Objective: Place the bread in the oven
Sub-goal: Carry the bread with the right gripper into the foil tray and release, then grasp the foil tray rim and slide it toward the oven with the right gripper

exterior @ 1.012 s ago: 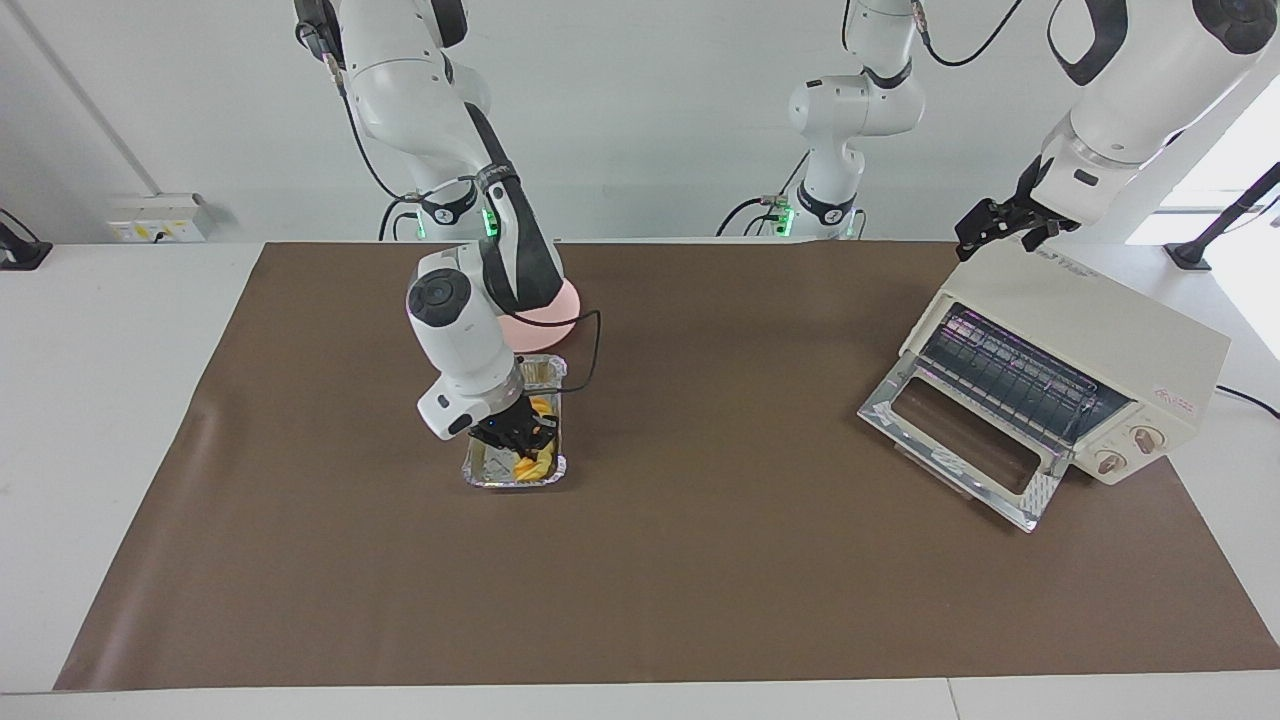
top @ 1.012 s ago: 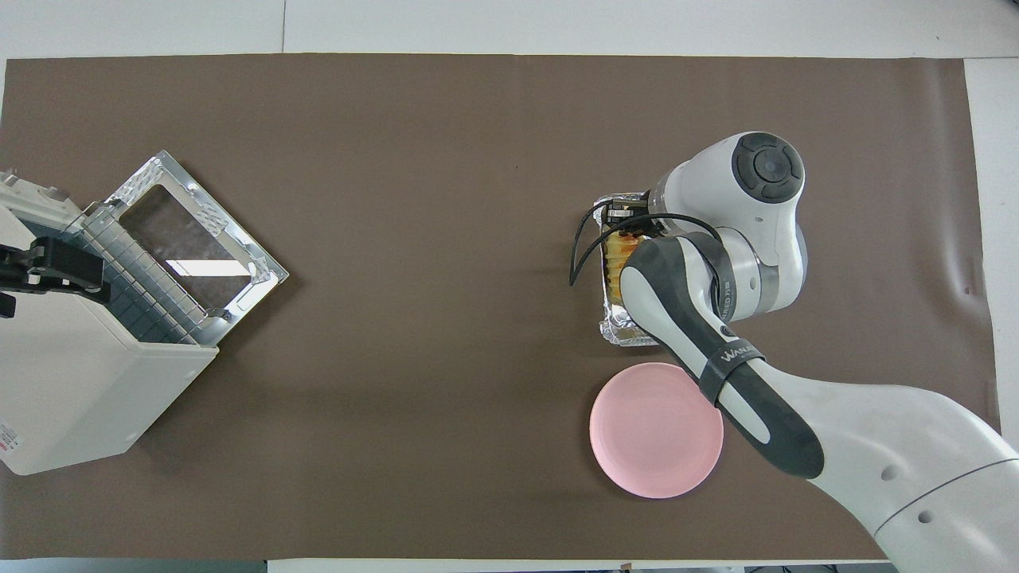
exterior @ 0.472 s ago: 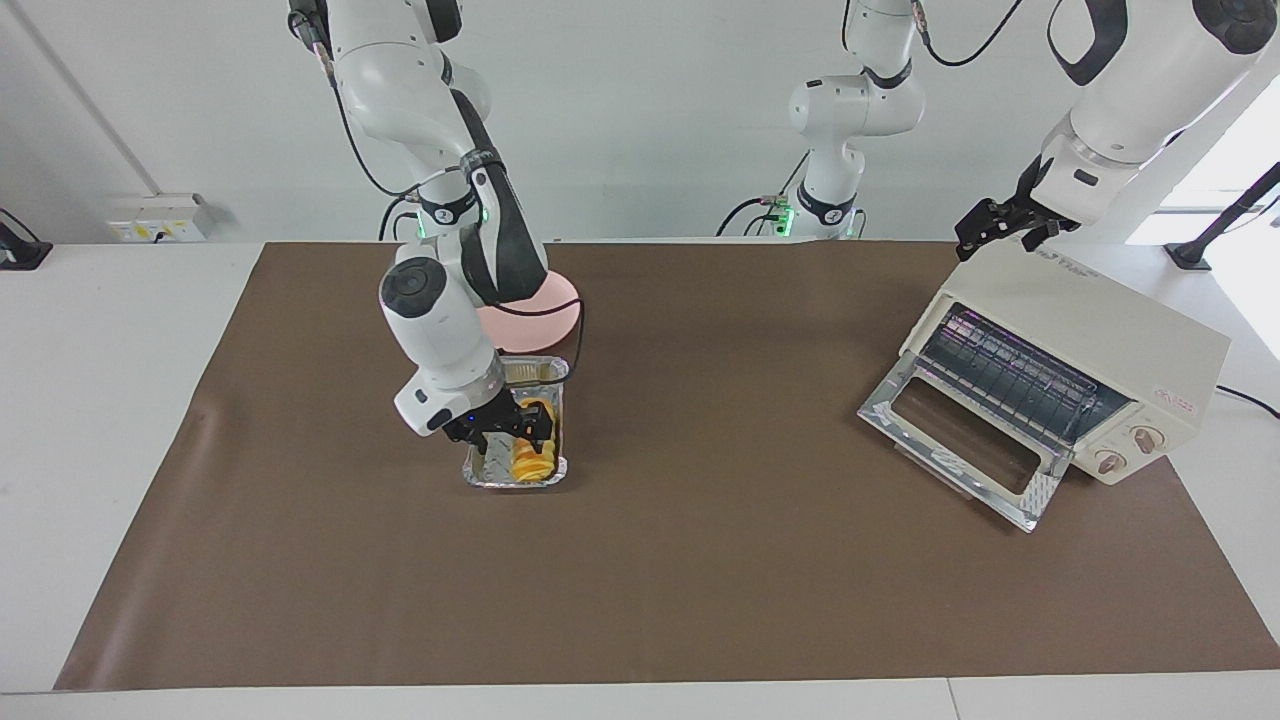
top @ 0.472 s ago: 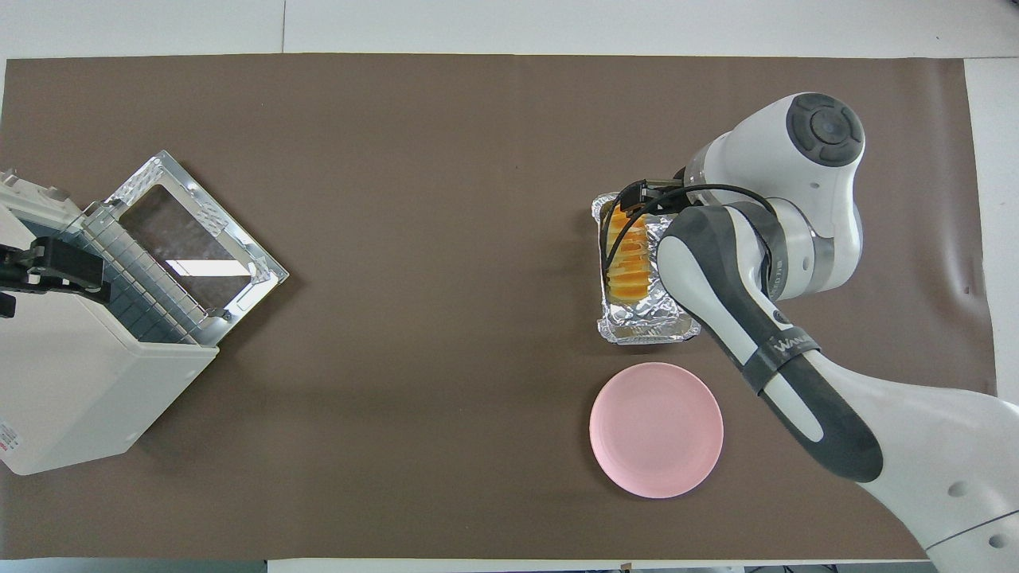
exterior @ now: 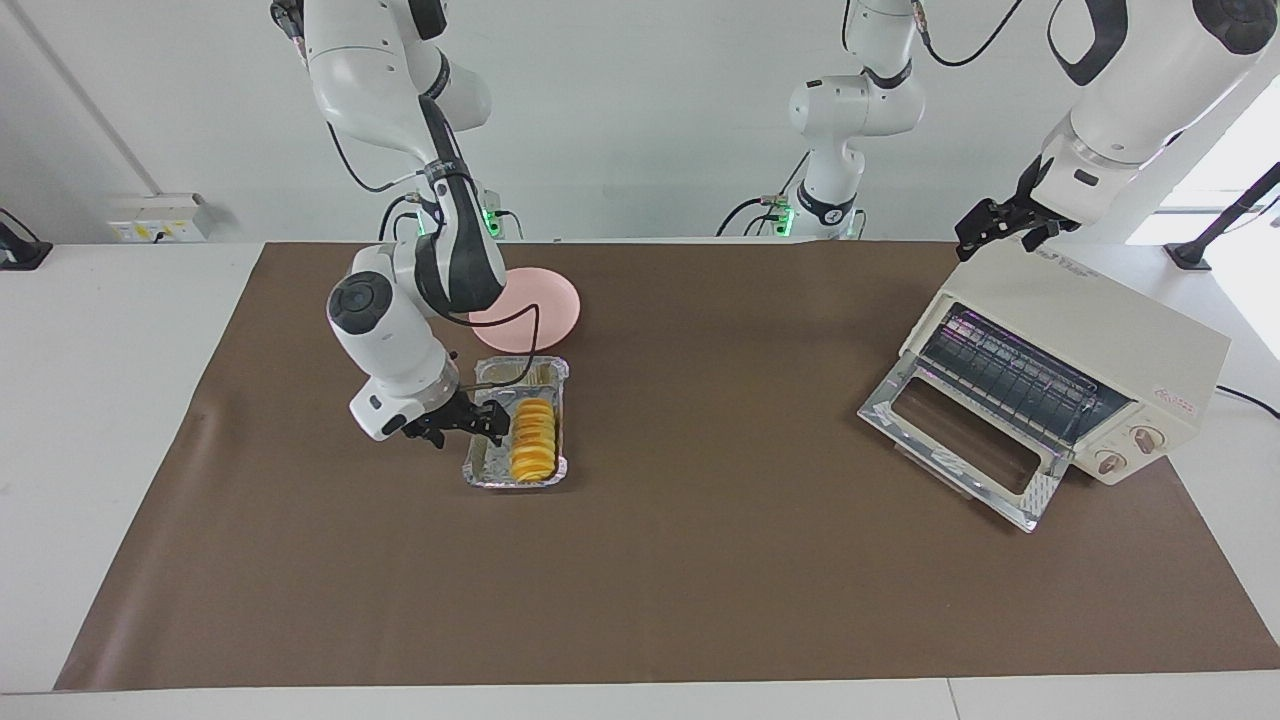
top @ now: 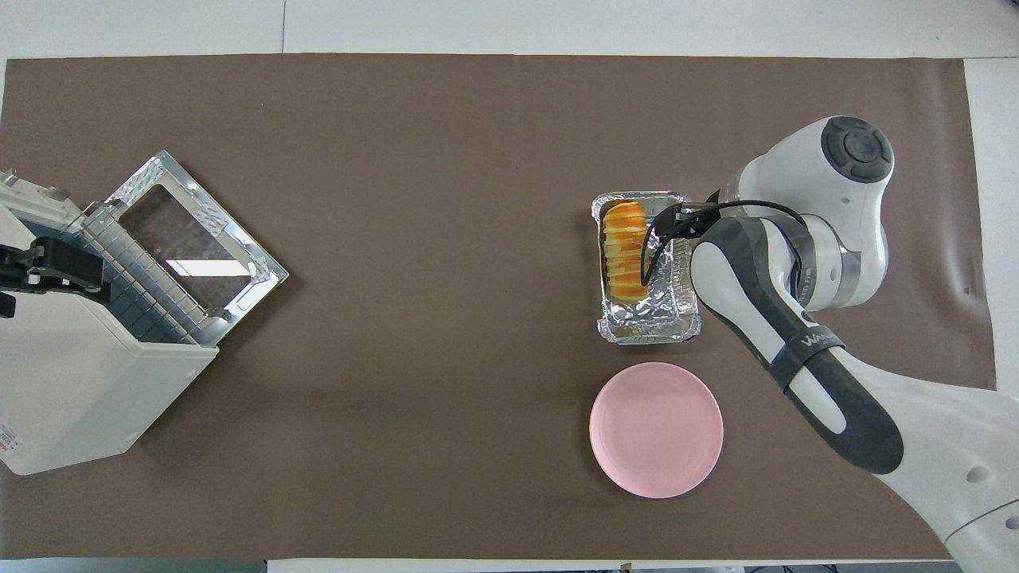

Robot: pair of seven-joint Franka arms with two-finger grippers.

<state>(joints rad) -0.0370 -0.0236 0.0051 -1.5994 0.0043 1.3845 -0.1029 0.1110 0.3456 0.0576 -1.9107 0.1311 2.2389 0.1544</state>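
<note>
Facing view shows us barely started: the bread [exterior: 533, 453] lies ungrasped in the foil tray [exterior: 487, 470], our right gripper [exterior: 462, 426] spread empty just beside it, the oven [exterior: 1062, 371] door already down, left gripper [exterior: 1000, 226] waiting over its top.

We read "WANL", cut off, on a grey band round the right arm [top: 804, 350], up the arm from its gripper [top: 677, 219]. The oven's [exterior: 1085, 340] labels stayed illegible.
</note>
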